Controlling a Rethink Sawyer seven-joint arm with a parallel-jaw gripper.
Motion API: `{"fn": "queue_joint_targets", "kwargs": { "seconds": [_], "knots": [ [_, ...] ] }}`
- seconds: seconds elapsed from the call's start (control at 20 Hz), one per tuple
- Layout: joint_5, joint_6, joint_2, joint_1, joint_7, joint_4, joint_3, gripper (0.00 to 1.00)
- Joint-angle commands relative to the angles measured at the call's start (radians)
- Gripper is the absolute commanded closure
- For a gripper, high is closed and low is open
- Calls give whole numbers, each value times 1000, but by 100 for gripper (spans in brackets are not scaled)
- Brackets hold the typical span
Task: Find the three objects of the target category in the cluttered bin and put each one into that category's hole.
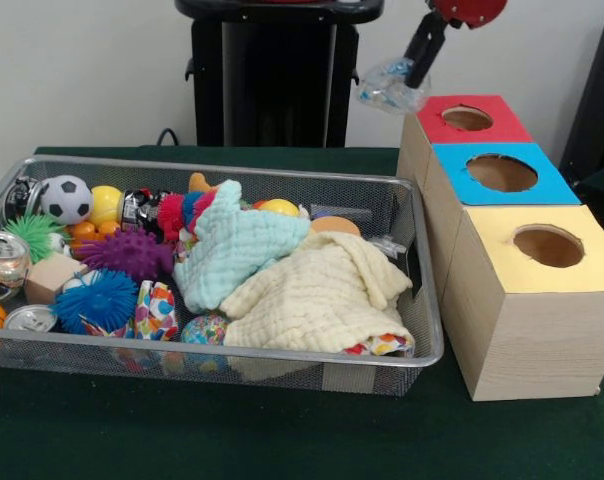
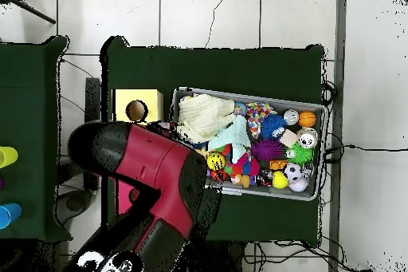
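Observation:
My gripper (image 1: 412, 78) hangs from the arm at the top right of the front view, shut on a crushed clear plastic bottle with a blue label (image 1: 388, 88). The bottle is in the air just left of and slightly above the red-topped box (image 1: 502, 124) and its hole (image 1: 467, 118). The silver wire-mesh basket (image 1: 427, 300) sits to the left, full of toys. No other bottle shows plainly in it; cloths cover much of its right half. In the overhead view the red arm (image 2: 151, 165) hides the gripper and the bottle.
Three wooden boxes stand in a row right of the basket, with red, blue (image 1: 542, 185) and yellow (image 1: 502, 250) tops, each with a round hole. The basket holds a mint cloth (image 1: 232, 250), a cream cloth (image 1: 317, 295), spiky balls (image 1: 132, 252), silver cans (image 1: 4, 262) and a small soccer ball (image 1: 66, 198).

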Motion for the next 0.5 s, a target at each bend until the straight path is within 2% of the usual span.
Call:
{"fn": "queue_joint_targets", "kwargs": {
  "seconds": [0.05,0.1,0.2,0.35,0.4,0.5],
  "knots": [
    [-49,159,106,-15,310,-120,-74,100],
    [-69,159,26,28,282,-25,-106,100],
    [-64,157,-8,22,259,4,-112,100],
    [-49,100,-32,9,208,50,-83,100],
    [-36,53,-56,-6,172,93,-53,100],
    [-8,11,-40,-7,183,106,-12,100]
  ]
}}
